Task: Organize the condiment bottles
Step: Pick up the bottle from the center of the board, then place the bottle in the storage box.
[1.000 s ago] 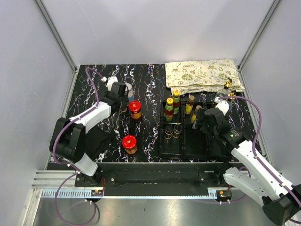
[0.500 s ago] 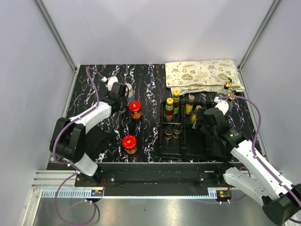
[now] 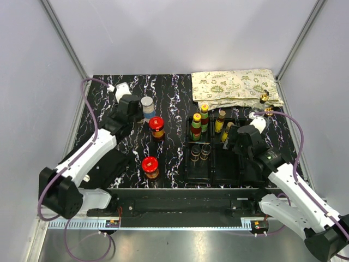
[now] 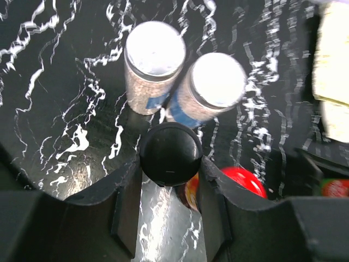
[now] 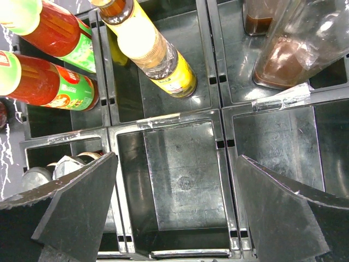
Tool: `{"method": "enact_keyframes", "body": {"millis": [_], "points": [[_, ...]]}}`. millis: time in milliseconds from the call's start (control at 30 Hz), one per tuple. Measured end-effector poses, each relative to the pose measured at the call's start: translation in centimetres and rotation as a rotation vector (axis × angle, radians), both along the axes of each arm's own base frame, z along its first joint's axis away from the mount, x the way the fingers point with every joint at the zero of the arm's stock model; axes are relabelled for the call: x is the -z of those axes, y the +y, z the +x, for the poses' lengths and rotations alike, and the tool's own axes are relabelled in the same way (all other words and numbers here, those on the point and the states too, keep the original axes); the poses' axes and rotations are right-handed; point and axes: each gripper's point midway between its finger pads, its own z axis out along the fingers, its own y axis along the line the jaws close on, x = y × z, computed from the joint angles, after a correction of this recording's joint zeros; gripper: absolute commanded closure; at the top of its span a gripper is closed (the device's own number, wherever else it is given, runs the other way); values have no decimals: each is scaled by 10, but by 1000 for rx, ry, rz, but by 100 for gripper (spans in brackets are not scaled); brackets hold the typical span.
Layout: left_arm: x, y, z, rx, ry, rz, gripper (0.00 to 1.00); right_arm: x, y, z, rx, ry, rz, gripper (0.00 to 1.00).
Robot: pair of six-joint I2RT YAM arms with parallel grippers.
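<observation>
My left gripper (image 4: 169, 170) is shut on a black-capped bottle (image 4: 169, 150), its fingers on either side of the cap. Just beyond it stand two grey-lidded shakers (image 4: 154, 54) (image 4: 216, 83). A red-lidded jar (image 4: 244, 183) is to its right. In the top view the left gripper (image 3: 136, 115) is beside a shaker (image 3: 147, 103) and a red-lidded jar (image 3: 156, 125); another red-lidded jar (image 3: 150, 165) stands nearer. My right gripper (image 5: 174, 185) is open and empty over an empty compartment of the black tray (image 5: 166, 119). Red sauces (image 5: 52, 82), a yellow bottle (image 5: 158, 54) and a brown glass bottle (image 5: 286, 52) stand in the far compartments.
The tray (image 3: 211, 173) sits right of centre, with round lids (image 3: 199, 153) in a left compartment. A printed cloth (image 3: 234, 84) lies at the back right, with two gold-spouted glass bottles (image 3: 263, 98) (image 3: 254, 115) at its near edge. Grey walls close in the table.
My left arm has swung out to the left and its gripper has shifted slightly back and left, uncovering the grey-lidded shaker in the top view. The right arm has not moved.
</observation>
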Motion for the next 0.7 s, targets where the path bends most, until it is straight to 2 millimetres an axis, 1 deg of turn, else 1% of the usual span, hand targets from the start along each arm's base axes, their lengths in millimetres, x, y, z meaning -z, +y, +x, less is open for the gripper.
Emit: {"method": "enact_keyframes", "body": {"millis": [100,167,200,233,367,433,533,600,700], "points": [[-23,-7,-16,37,-47,11,100,-3,0,0,0,-11,7,0],[-39,-19,-29,85,-83,26,100,-5,0,0,0,-18,11,0],[-46,-26,-34,112,-98,31,100,-5,0,0,0,-20,12,0],[-56,-36,-42,156,-117,35,100,-5,0,-1,0,-20,12,0],[-90,-69,-60,304,-185,25,100,-6,0,-1,-1,-23,15,0],[-101,-82,-67,375,-205,25,100,-8,0,-1,-1,-29,19,0],[-108,-106,-81,516,-217,32,100,-11,-1,-2,-1,-41,26,0],[-106,-126,-95,629,-214,45,100,-11,-1,-2,-1,-44,27,0],[-98,-157,-118,802,-200,72,100,-11,-1,-2,-1,-44,27,0]]}}
